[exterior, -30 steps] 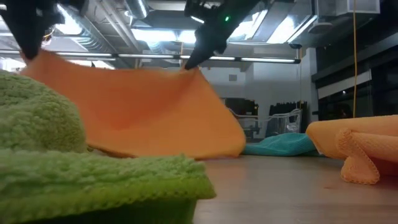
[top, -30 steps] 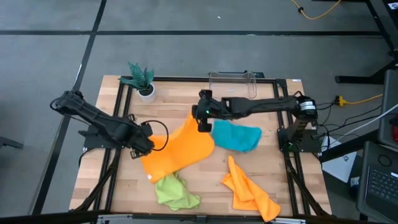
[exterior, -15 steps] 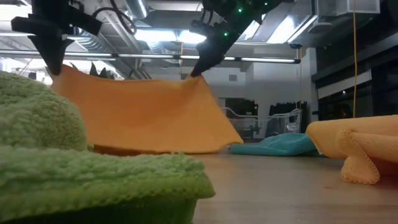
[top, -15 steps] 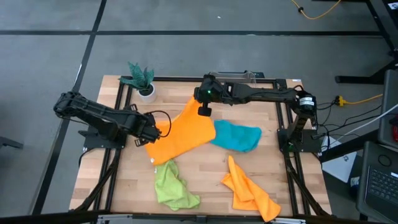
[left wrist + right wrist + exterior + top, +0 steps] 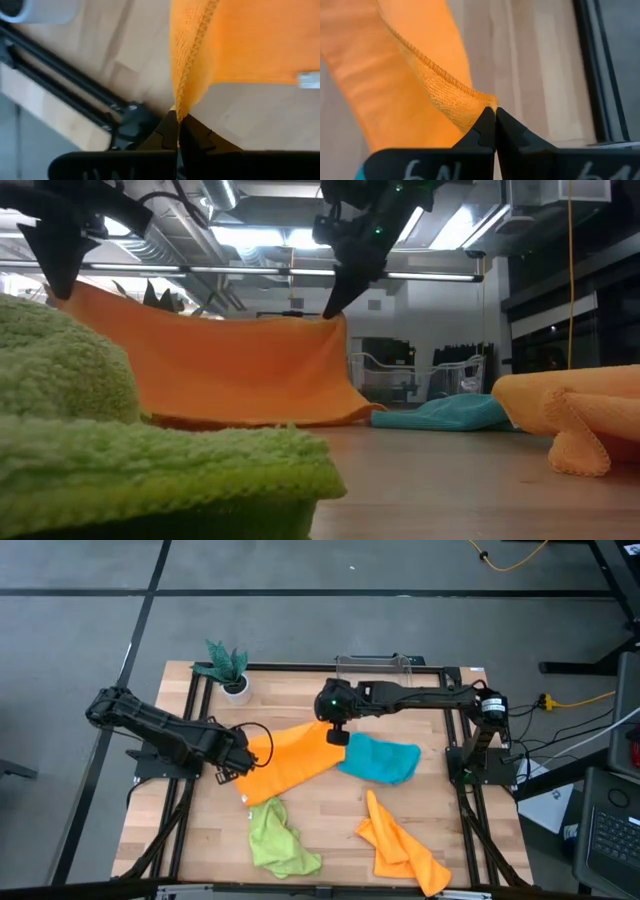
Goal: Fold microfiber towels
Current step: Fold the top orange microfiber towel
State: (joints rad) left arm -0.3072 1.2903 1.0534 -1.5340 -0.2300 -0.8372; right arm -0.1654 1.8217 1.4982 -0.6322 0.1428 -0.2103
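Orange towel (image 5: 290, 762) hangs stretched between my two pincers, its lower edge trailing on the table (image 5: 330, 810). My left gripper (image 5: 238, 768) and right gripper (image 5: 338, 735) each pinch a corner (fingers clamped tight).

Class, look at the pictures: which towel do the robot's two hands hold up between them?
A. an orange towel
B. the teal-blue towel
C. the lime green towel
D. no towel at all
A: the left hand and the right hand each pinch a corner of the spread orange towel, lifting its top edge.
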